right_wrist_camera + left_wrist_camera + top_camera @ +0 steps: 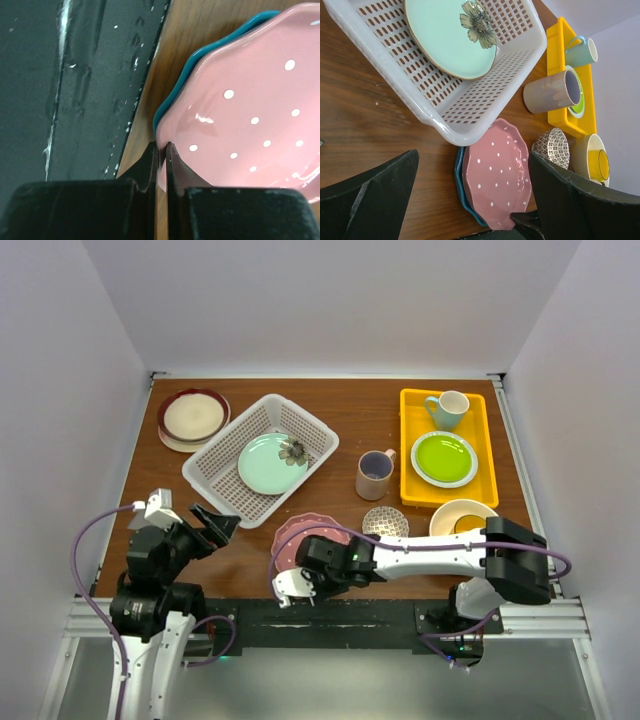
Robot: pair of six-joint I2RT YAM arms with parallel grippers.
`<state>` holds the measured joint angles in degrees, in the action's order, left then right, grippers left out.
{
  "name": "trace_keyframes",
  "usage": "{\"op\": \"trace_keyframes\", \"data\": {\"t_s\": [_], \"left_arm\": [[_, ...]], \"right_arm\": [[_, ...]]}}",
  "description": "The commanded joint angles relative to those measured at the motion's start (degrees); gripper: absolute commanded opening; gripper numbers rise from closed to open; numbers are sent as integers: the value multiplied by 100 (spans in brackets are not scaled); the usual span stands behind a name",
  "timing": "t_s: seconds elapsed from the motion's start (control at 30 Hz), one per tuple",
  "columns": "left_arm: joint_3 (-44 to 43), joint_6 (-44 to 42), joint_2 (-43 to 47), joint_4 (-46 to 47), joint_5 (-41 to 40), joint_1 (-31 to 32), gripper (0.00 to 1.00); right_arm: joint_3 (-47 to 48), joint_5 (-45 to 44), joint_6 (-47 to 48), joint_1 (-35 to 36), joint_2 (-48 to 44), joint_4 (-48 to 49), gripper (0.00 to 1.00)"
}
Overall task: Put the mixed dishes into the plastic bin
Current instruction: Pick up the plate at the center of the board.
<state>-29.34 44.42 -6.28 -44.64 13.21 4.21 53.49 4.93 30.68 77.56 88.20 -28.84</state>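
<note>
Plastic bin (212, 465) holding mint plate (268, 464), left pincer (218, 522) wide, right pincer (162, 146) pinching pink dotted plate (250, 110)

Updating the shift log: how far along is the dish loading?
Done: one mint plate lies in the plastic bin. In hand: right gripper shut on the rim of the pink dotted plate, atop the blue plate; left gripper open, empty. Remaining: both those plates, beige mug, patterned bowl, cream plates, others.

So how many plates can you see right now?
6: mint flower plate in the plastic bin, green plate on the yellow tray, maroon-rimmed plate atop a cream plate far left, pink dotted plate atop a blue plate.
</note>
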Motion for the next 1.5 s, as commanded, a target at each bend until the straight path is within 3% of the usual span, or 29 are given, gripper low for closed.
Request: {"op": "trace_keyframes", "data": {"t_s": [0.0, 0.33, 0.7, 1.47], "left_arm": [[244, 321, 66, 447, 489, 1, 96], [385, 497, -268, 834, 911, 1, 96], [710, 883, -558, 1186, 1526, 1, 97], [676, 1490, -1498, 782, 2098, 10, 100]], "right_arm": [[345, 438, 271, -39, -303, -569, 0], [986, 965, 712, -408, -602, -1290, 0], [1260, 1502, 703, -759, -708, -1466, 0], [1814, 1573, 861, -804, -673, -1783, 0]]}}
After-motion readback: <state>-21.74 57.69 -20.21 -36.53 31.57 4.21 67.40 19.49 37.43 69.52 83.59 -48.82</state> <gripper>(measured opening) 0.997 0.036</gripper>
